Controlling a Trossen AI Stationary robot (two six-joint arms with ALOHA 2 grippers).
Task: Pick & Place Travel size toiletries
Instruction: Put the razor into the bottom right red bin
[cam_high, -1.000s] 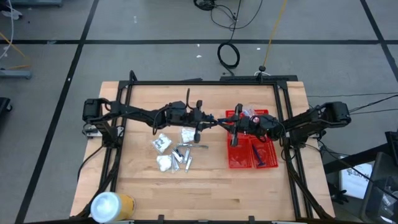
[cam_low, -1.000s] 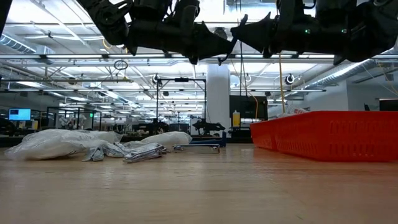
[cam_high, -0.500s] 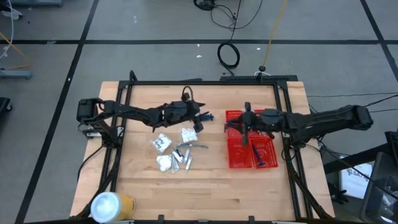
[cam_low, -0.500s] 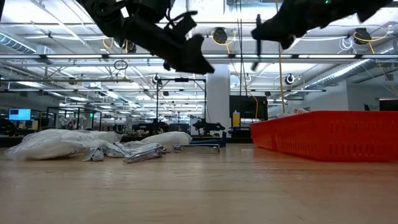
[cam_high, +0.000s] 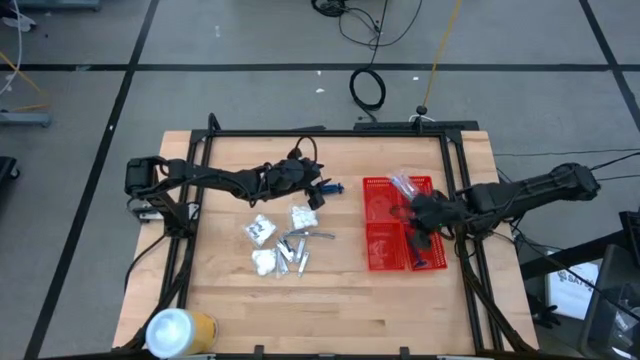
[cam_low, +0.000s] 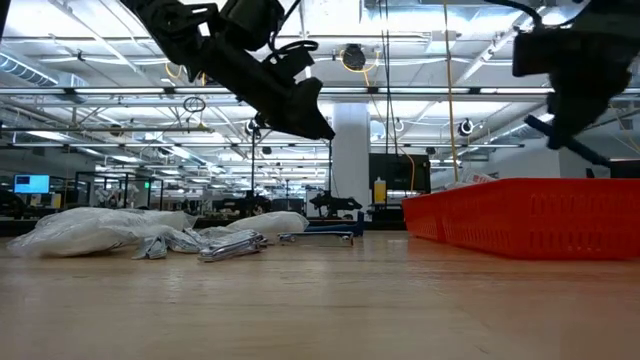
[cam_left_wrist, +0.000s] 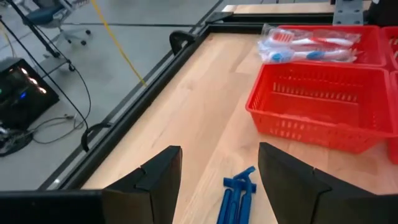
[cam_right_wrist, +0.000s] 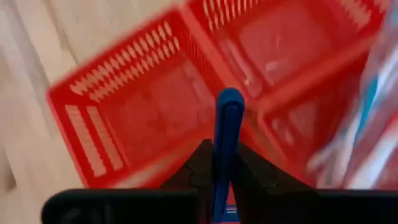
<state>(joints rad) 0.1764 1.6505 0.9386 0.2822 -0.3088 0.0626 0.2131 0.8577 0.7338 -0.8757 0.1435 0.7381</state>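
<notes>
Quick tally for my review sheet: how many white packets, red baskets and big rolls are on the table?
white packets: 3
red baskets: 4
white-and-yellow roll: 1
Total: 8

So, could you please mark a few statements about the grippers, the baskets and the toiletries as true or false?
1. The right gripper is shut on a blue razor above the red baskets. True.
2. The left gripper holds a white packet. False: its fingers stand open and empty above blue razors on the table.
3. Packaged toothbrushes lie in a basket. True.
4. The white packets lie inside the baskets. False: they lie on the table, beside the baskets.
</notes>
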